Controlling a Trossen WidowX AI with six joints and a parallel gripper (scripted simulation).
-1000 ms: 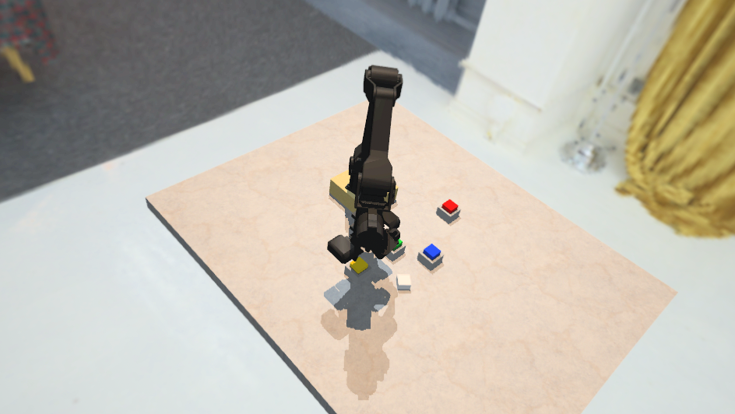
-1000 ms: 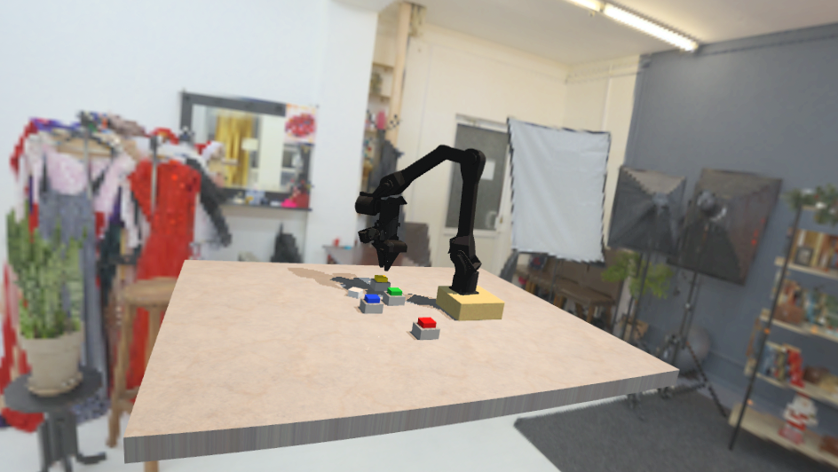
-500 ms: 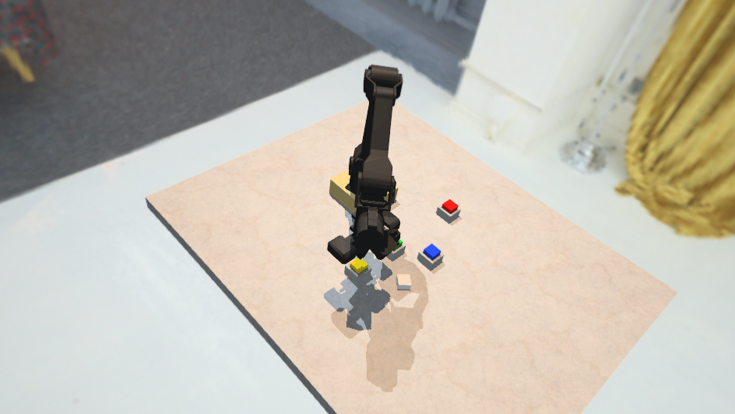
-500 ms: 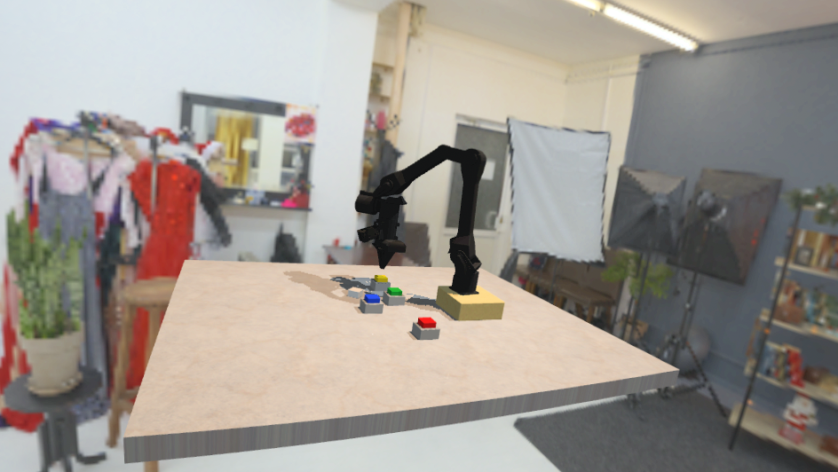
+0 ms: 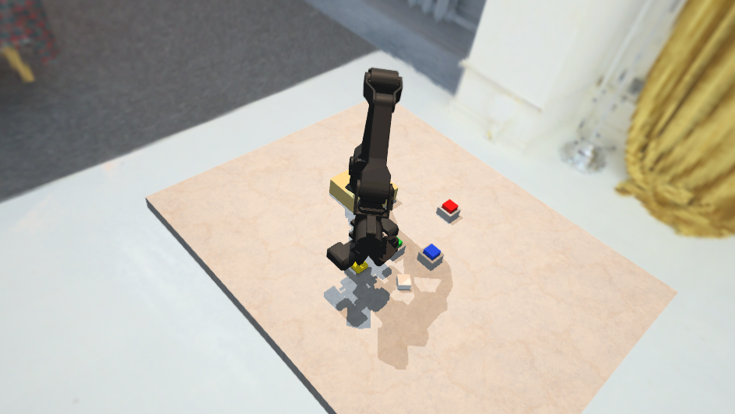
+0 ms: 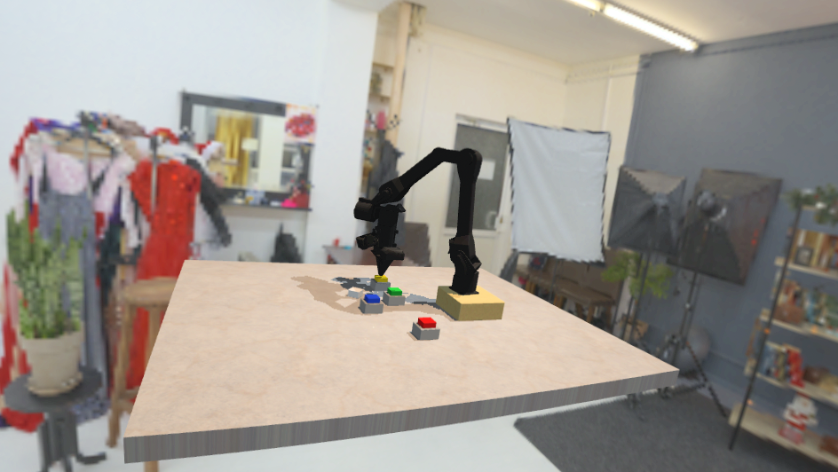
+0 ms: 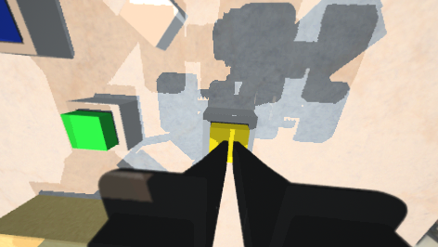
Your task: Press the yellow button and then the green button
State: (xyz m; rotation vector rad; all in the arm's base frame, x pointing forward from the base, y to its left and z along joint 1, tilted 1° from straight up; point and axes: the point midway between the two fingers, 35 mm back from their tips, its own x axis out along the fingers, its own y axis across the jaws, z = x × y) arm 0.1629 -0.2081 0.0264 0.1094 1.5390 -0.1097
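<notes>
Gripper tips on the yellow button

We see the gripper (image 7: 230,150) with its fingers drawn together, holding nothing, tips pointing down onto the yellow button (image 7: 229,136); actual contact we cannot confirm. The green button (image 7: 90,131) sits just beside it, the blue button (image 5: 431,251) and a small white block (image 5: 403,281) near, and the red button (image 5: 449,206) well apart.

Four push-buttons sit on the table, one of each colour: one yellow button (image 5: 360,266) at the centre of the top view, one green button (image 7: 90,130) at the wrist view's left, one blue button (image 5: 431,251) right of centre, one red button (image 5: 449,206) further up-right. One white block (image 5: 403,281) lies below the blue one. One arm carries one gripper (image 7: 230,150).
</notes>
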